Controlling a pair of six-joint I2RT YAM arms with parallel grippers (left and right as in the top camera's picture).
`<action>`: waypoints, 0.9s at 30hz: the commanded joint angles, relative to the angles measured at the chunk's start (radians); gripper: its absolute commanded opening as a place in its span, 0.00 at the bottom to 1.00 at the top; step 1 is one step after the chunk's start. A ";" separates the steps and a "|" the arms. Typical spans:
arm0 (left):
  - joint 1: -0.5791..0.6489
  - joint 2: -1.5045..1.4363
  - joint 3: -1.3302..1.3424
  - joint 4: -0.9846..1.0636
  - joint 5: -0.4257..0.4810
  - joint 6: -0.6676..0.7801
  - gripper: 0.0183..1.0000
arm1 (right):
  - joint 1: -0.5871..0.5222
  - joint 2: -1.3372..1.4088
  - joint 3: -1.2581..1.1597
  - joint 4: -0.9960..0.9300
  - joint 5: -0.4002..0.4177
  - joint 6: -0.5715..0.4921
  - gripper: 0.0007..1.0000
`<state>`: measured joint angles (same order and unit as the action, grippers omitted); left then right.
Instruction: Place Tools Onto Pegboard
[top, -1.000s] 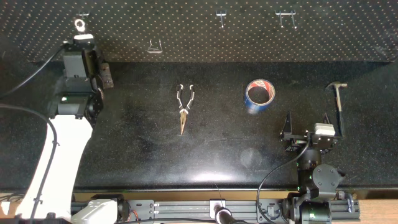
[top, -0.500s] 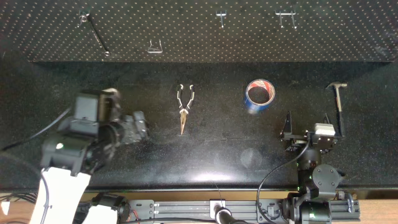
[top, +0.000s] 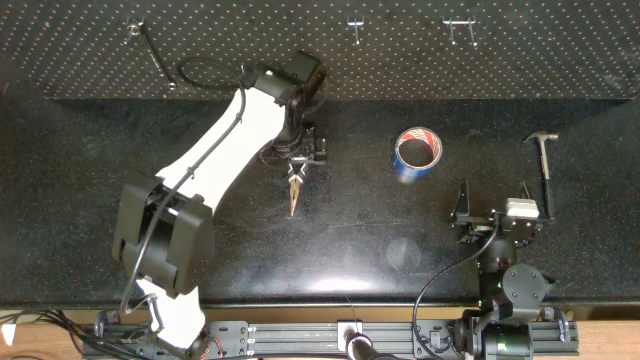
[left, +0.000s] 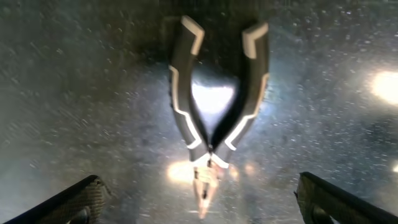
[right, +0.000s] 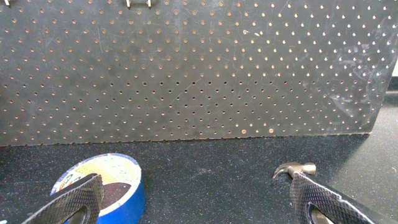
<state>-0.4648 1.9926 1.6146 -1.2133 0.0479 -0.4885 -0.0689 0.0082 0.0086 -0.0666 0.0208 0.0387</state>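
Note:
Grey-handled pliers (left: 214, 112) lie on the black table, nose toward the front edge; their nose (top: 294, 195) pokes out below my left gripper (top: 298, 158). In the left wrist view the left gripper (left: 198, 186) hangs open right above them, one finger on each side and apart from them. A wrench (top: 155, 52) hangs on the pegboard (top: 400, 60) at the far left. The blue tape roll (top: 418, 150) and hammer (top: 543, 155) lie to the right. My right gripper (top: 495, 205) rests open near the front right, holding nothing; in its wrist view it faces the tape (right: 102, 180) and hammer head (right: 295, 169).
Bare hooks stick out of the pegboard: a wire loop (top: 250, 75), a single hook (top: 355, 28) and a double hook (top: 460, 30). The left arm's white link (top: 215, 150) stretches diagonally over the table's left half. Open tabletop lies between the pliers and the tape.
The left arm drew back from the pegboard's left, leaving the wrench hanging there, then swung right and now hovers over the pliers. The right arm has not moved.

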 joint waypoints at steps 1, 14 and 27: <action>0.006 0.070 0.026 0.059 -0.052 0.132 0.99 | 0.007 -0.007 -0.005 -0.003 -0.003 -0.014 0.98; 0.039 0.141 0.026 0.139 0.070 0.152 0.99 | 0.007 -0.007 -0.005 -0.003 -0.003 -0.014 0.98; 0.037 0.176 0.022 0.109 0.042 0.007 0.99 | 0.007 -0.007 -0.005 -0.003 -0.003 -0.014 0.98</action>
<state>-0.4324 2.1391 1.6222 -1.0996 0.1047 -0.4595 -0.0689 0.0082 0.0086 -0.0666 0.0208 0.0387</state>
